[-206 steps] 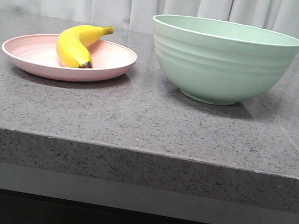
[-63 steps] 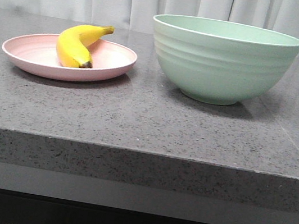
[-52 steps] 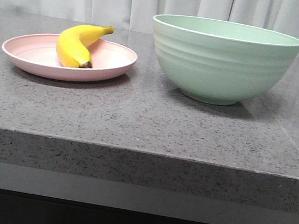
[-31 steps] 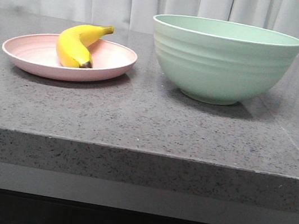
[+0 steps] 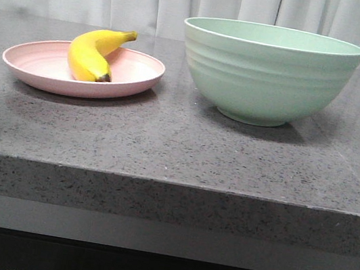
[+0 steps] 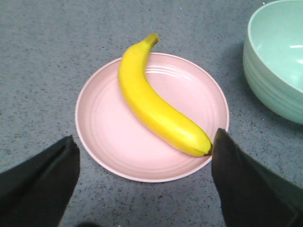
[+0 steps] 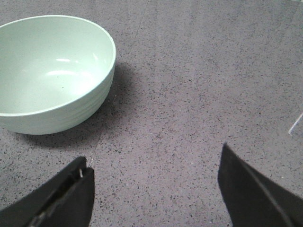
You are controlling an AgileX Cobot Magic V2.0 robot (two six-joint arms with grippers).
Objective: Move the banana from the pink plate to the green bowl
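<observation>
One banana (image 5: 92,56) lies across the pink plate (image 5: 138,73), dark tip toward the camera, stem toward the curtain side; left gripper (image 6: 142,182) and right gripper (image 7: 154,189) both spread apart, holding nothing.

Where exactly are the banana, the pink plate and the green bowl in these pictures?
banana (image 6: 156,111), left wrist view, on the middle of its yellow body.
pink plate (image 6: 106,137), left wrist view, on the bare pink surface beside the fruit.
green bowl (image 5: 267,80), front view, on its ridged outer wall.
</observation>
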